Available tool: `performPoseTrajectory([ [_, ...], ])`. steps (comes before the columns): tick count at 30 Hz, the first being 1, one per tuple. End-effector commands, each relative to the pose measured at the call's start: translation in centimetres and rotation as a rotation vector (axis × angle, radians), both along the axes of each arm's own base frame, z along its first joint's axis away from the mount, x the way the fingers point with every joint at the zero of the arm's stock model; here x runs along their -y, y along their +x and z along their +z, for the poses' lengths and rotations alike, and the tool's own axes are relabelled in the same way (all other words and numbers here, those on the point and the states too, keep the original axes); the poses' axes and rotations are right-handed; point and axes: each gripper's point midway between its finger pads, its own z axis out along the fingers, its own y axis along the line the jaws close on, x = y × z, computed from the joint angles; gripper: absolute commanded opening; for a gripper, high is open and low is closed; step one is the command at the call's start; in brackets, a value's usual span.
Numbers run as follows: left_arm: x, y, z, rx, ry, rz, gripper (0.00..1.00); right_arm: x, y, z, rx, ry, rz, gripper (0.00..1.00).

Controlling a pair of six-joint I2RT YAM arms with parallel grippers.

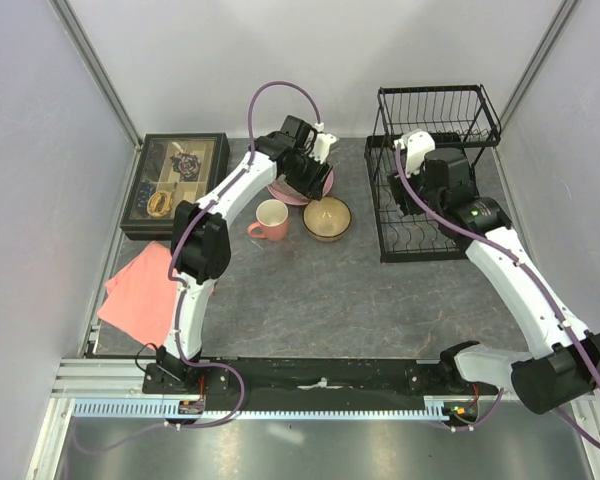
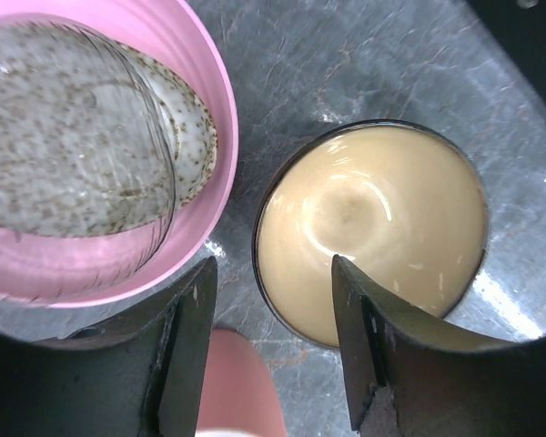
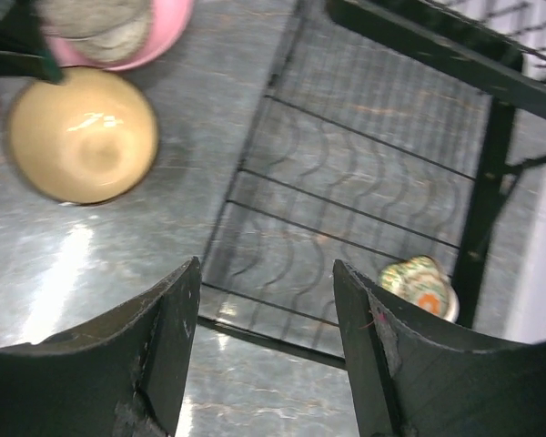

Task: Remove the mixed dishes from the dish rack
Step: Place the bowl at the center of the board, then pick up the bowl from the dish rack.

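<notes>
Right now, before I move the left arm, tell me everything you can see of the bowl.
The bowl is round and glossy like glazed ceramic, cream-tan inside with a thin dark brown rim; no pattern shows clearly. It stands upright and empty on the grey table, between the mug and the rack, just in front of the pink plate. A gap separates it from the plate. Only the table touches it.

The near middle of the tabletop [image 1: 310,300] lay open. Beyond it the mug [image 1: 271,220], bowl [image 1: 326,218] and pink plate [image 2: 214,137] crowded together with only narrow gaps. The dish rack [image 1: 430,200] walled the far right; the tray [image 1: 175,185] and cloth [image 1: 140,285] filled the left.
</notes>
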Motion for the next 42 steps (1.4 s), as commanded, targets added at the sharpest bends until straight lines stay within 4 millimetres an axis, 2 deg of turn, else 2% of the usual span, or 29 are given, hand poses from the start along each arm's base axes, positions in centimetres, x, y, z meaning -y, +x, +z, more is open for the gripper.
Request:
performPoseTrajectory([
  [1,0.1,0.1,5.5,0.104,-0.078,-0.004,0.61,3.6,1.7,-0.6,0.027,-0.094,-0.139,0.68],
  [9,-0.3,-2.6,8.9,0.138,-0.168,-0.021,0.64,10.5,4.2,-4.8,-0.061,-0.231,-0.321,0.68],
  [10,-0.4,-3.0,9.0,0.136,-0.176,-0.026,0.66,11.1,4.4,-5.2,-0.066,-0.249,-0.338,0.68],
  [11,-0.7,-3.7,8.1,0.119,-0.170,-0.027,0.66,12.2,4.5,-5.7,-0.080,-0.289,-0.365,0.68],
  [12,-0.9,-4.2,9.1,0.138,-0.183,-0.032,0.66,12.7,4.5,-5.9,-0.083,-0.312,-0.379,0.68],
  [13,-1.0,-4.3,9.3,0.152,-0.190,-0.035,0.67,13.2,4.5,-6.4,-0.088,-0.335,-0.389,0.68],
  [14,-1.3,-5.0,8.5,0.135,-0.183,-0.037,0.67,13.6,4.4,-6.8,-0.097,-0.361,-0.400,0.68],
  [16,-1.5,-5.4,9.4,0.172,-0.199,-0.043,0.68,14.6,4.3,-7.0,-0.099,-0.430,-0.430,0.67],
  [18,-1.9,-6.0,8.5,0.165,-0.188,-0.047,0.68,15.7,4.1,-7.4,-0.109,-0.492,-0.458,0.67],
  [19,-2.0,-6.1,8.9,0.181,-0.194,-0.050,0.68,16.0,4.1,-7.5,-0.107,-0.509,-0.470,0.67],
  [20,-2.2,-6.5,8.3,0.171,-0.185,-0.054,0.68,16.2,4.1,-7.9,-0.118,-0.527,-0.476,0.66],
  [29,-3.0,-7.8,7.5,0.175,-0.199,-0.074,0.68,18.5,4.1,-10.3,-0.170,-0.678,-0.545,0.61],
  [42,-4.2,-7.6,6.0,0.173,-0.191,-0.078,0.68,20.4,3.5,-14.1,-0.254,-0.733,-0.584,0.53],
])
